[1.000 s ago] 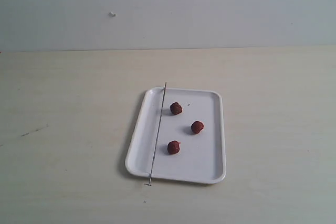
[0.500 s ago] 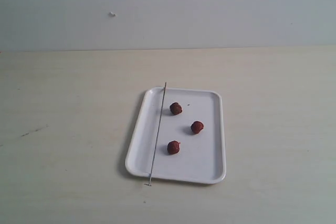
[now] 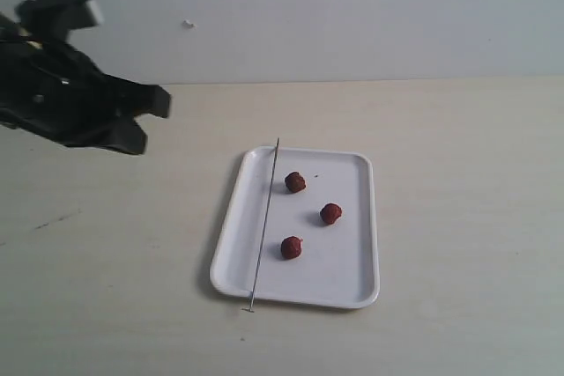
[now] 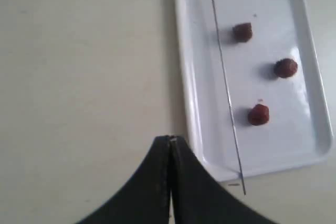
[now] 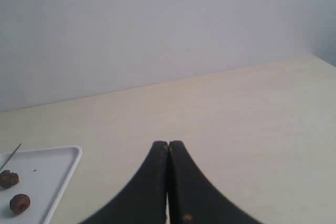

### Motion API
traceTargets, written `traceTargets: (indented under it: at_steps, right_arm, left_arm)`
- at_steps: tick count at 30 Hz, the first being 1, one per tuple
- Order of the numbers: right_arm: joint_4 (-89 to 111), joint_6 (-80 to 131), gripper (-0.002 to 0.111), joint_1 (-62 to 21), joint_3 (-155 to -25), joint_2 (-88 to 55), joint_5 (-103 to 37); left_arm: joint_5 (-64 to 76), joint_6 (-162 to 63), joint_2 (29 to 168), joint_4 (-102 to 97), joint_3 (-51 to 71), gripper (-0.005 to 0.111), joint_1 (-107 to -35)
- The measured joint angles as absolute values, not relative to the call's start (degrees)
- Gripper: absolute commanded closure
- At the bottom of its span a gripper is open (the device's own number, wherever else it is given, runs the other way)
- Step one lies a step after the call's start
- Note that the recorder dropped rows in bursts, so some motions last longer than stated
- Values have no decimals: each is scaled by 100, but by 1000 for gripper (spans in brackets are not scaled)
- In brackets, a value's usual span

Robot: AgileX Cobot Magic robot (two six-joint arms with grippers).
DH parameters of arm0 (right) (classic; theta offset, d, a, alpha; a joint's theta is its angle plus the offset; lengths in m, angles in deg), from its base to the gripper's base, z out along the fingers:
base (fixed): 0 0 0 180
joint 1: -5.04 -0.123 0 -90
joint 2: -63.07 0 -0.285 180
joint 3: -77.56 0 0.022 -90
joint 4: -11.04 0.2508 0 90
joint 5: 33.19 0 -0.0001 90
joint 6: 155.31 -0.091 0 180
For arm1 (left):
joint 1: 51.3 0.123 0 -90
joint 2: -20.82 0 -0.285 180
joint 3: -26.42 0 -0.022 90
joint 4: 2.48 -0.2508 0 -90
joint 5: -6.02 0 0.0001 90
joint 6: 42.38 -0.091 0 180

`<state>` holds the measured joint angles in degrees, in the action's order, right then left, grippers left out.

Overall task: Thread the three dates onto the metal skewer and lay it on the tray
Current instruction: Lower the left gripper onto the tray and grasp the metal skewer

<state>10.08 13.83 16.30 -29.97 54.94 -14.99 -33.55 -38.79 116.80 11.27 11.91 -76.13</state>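
The white tray (image 3: 352, 279) lies on the table near the centre. Three dates rest loose on it: one at the far end (image 3: 295, 182), one in the middle (image 3: 330, 213), one nearer the front (image 3: 291, 247). The metal skewer (image 3: 265, 222) lies along the tray's left side, both ends overhanging the rim. My left gripper (image 3: 159, 103) hangs high over the table's left part, well away from the tray, shut and empty (image 4: 171, 140). My right gripper (image 5: 168, 144) is shut with nothing in it and is out of the exterior view.
The light wooden table (image 3: 458, 173) spreads around the tray, with a pale wall behind. A faint dark mark (image 3: 57, 219) sits on the left of the table.
The left arm has come into the exterior view at the upper left, where nothing showed before. Tray, dates and skewer have not moved.
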Motion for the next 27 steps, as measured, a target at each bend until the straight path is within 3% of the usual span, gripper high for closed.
traceTargets:
  at_steps: [12,20,27]
  right_arm:
    - [1008,1383,108,1630,-2997,5494,-1499]
    - [1008,1383,108,1630,-2997,5494,-1499]
    - [1008,1383,108,1630,-2997,5494,-1499]
  left_arm:
    - [-4550,-3860,14162,1127,3492,105,-8537]
    - [-4758,-3836,15071,1127,4248,70,-8734]
    - [-4685,-3790,15375,1035,4335,69,-8734]
